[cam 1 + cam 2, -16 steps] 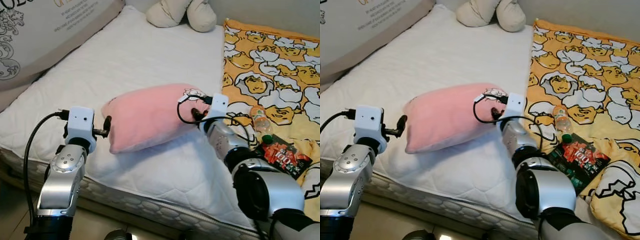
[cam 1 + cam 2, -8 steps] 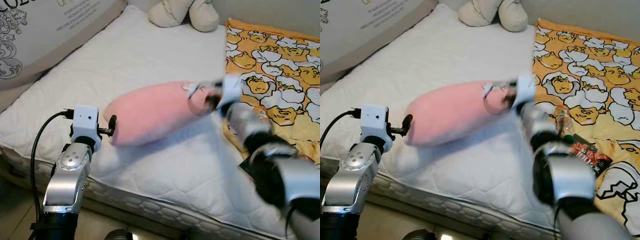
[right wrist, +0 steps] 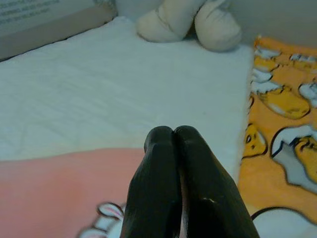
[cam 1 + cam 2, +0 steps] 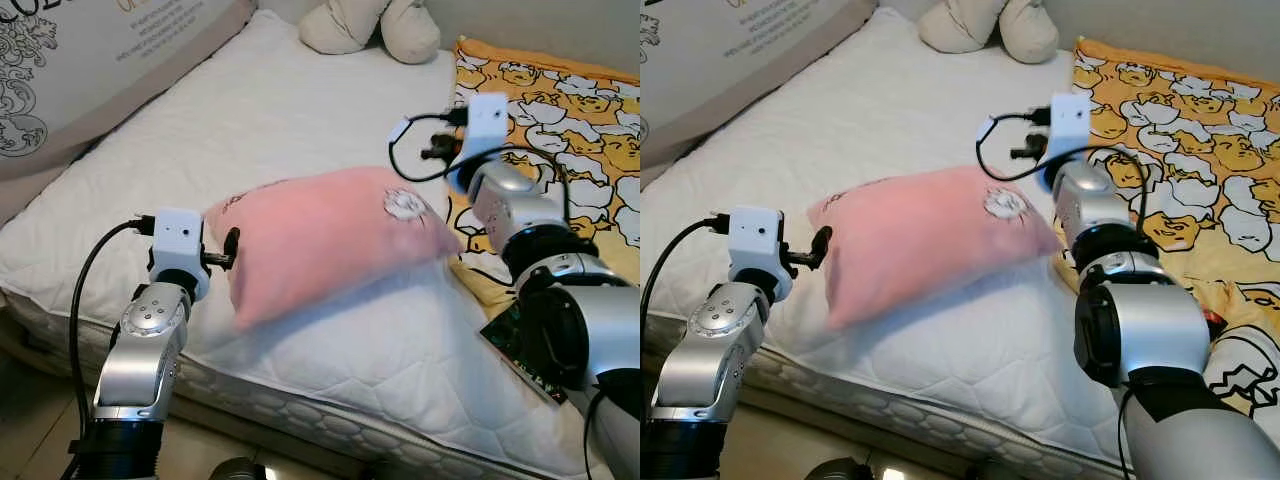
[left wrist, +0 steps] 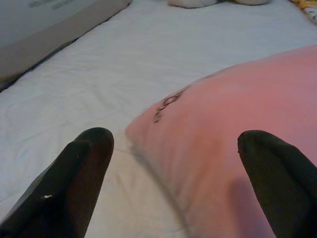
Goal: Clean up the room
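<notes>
Lying loose on the white mattress [image 4: 300, 120], the pink pillow [image 4: 320, 240] has dropped back flat — half a second ago the right gripper [image 3: 173, 144] held one end lifted, and now that gripper has let go and risen above the pillow's far end, its two black fingers pressed together on nothing. The left gripper [image 5: 173, 163] waits at the pillow's near corner, fingers spread wide to either side of it, not visibly touching. As a judgement, the pillow is still about where it was and is not yet tidied away.

Writing: a small dark scribble on the pillow cannot be read. The large cushion [image 4: 90, 60] at the bed's left edge bears ornate lettering, too cropped to read. An orange egg-pattern blanket [image 4: 560, 110] covers the right side.
</notes>
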### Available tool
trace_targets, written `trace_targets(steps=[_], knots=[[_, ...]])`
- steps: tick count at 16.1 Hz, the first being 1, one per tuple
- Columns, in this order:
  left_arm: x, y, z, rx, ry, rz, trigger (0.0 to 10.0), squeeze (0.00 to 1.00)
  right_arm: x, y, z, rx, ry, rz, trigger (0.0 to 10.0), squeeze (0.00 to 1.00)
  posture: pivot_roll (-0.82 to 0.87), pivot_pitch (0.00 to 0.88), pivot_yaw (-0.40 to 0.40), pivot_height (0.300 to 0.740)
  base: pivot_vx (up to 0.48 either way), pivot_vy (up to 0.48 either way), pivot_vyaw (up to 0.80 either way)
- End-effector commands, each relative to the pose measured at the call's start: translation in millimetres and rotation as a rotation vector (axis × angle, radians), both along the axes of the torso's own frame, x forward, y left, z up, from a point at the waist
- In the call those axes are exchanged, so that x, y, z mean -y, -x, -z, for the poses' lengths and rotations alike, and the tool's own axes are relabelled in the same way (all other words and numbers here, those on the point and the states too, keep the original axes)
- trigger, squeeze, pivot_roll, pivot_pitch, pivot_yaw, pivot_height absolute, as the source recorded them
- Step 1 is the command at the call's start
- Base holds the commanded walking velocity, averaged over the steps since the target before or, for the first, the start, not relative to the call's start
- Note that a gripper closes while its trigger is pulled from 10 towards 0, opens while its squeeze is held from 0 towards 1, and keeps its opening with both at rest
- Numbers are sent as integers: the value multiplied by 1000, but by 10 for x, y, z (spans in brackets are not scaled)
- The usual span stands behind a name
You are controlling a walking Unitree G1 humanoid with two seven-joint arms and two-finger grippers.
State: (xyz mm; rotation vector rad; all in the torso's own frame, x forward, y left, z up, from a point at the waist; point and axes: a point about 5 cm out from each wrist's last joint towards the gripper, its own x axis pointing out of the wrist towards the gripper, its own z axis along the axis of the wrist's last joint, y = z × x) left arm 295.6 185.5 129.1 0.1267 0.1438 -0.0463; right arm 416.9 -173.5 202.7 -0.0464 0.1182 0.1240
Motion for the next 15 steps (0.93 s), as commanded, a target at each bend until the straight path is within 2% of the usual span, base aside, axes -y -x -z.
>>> trace_targets(steps=[1,2,3,4,5,6,7,9,10,11,13,15], knots=[[90,-12,-33,24,14,45,10000,0,16,13,-7,71,47,41,10000,0,107,18,-70,731,0,0,0],[97,-9,-41,38,15,42,10000,0,64,72,75,151,65,129,10000,0,98,15,-72,731,0,0,0],[102,-8,-38,40,26,41,10000,0,81,168,172,223,69,183,10000,1000,85,12,-70,731,0,0,0],[107,-9,-37,40,34,42,10000,0,82,222,218,252,71,201,10000,1000,85,12,-70,731,0,0,0],[130,-24,-33,43,47,52,10000,0,33,472,398,321,109,204,10000,1000,54,0,-67,731,0,0,0],[150,-45,-30,45,48,61,10000,0,28,721,536,346,111,226,10000,1000,37,0,-64,731,0,0,0],[157,-57,-30,47,48,66,10000,0,44,807,582,348,103,247,10000,1000,25,0,-60,731,0,0,0],[199,-87,-33,59,32,106,10000,0,97,1246,817,327,88,305,10000,1000,-5,0,-44,731,0,0,0],[203,-87,-18,56,38,112,10000,0,140,1399,917,289,66,333,10000,1000,-15,0,-39,731,0,0,0],[207,-81,-7,54,41,116,10000,0,163,1470,966,265,50,347,10000,1000,-20,0,-35,731,0,0,0],[245,-45,35,55,54,140,10000,0,144,1747,1153,183,-3,357,10000,1000,-34,0,-24,731,0,0,0],[288,-87,25,69,53,158,10000,0,64,1792,1214,141,-69,352,10000,1000,-47,0,-10,731,0,-232,0]])
